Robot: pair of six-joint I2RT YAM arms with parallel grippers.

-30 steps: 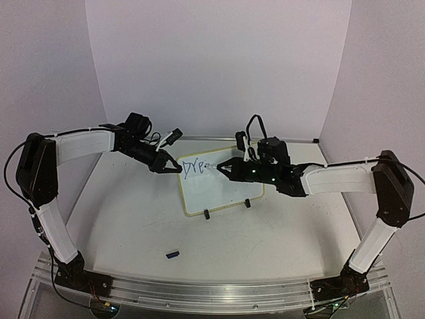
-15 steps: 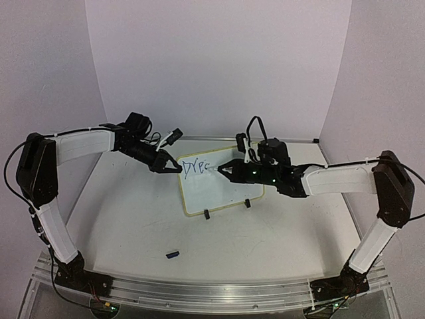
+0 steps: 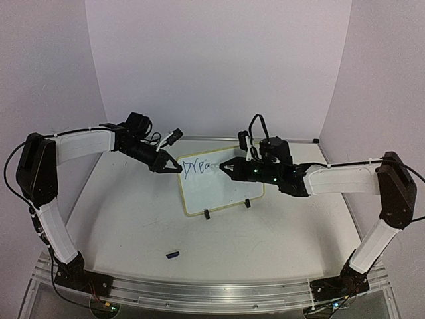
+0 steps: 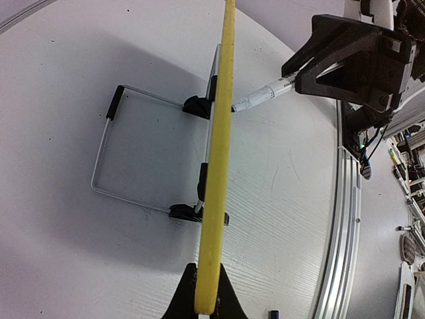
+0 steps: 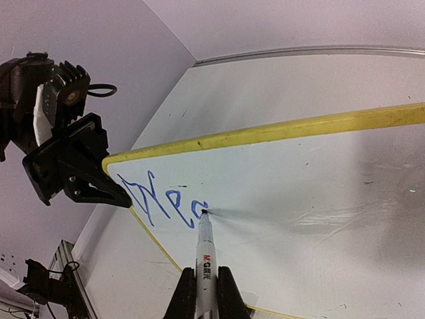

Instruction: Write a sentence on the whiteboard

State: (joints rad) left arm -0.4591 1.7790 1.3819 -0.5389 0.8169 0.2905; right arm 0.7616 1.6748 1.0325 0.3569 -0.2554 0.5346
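Note:
The whiteboard, white with a yellow frame, stands tilted on two black clip feet at the table's middle. Blue letters of the sentence read roughly "Drea" at its top left. My left gripper is shut on the whiteboard's yellow edge at the top left corner. My right gripper is shut on a white marker, and it shows in the top view too. The marker's tip touches the board at the last letter.
A small dark marker cap lies on the table near the front left. A wire stand props the board from behind. An aluminium rail runs along the near edge, and pale walls close in the back and sides.
The right gripper has moved the marker a little to the right and another blue letter has appeared after "Dre". The left arm and the board have not moved.

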